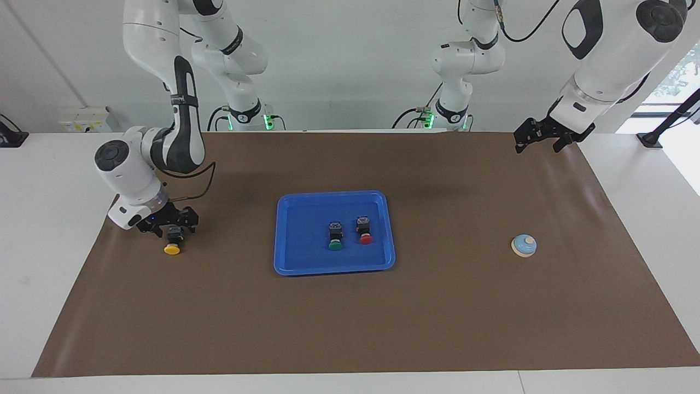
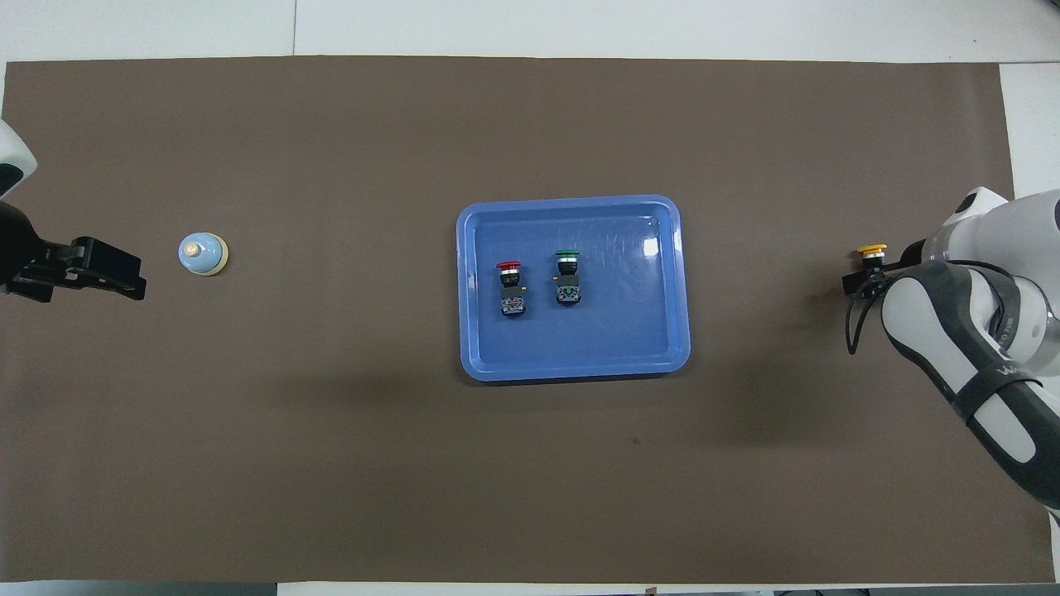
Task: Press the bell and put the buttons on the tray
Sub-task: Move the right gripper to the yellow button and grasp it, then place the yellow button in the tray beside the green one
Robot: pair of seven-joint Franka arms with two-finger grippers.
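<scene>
The right gripper [image 1: 174,230] straddles the black body of the yellow button [image 1: 173,244] near the brown mat's [image 1: 437,328] edge at the right arm's end, its jaws wide and seemingly not yet clamped, likely lining up a grasp. The green button [image 1: 335,237] and red button [image 1: 365,231] already lie inside the blue tray [image 1: 284,262] at mid-mat. The left gripper [image 1: 541,137] waits wide open and empty high over the mat's left edge, well apart from the bell [image 1: 524,245].

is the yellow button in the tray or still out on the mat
Out. The yellow button lies on the brown mat toward the right arm's end, apart from the tray.
</scene>
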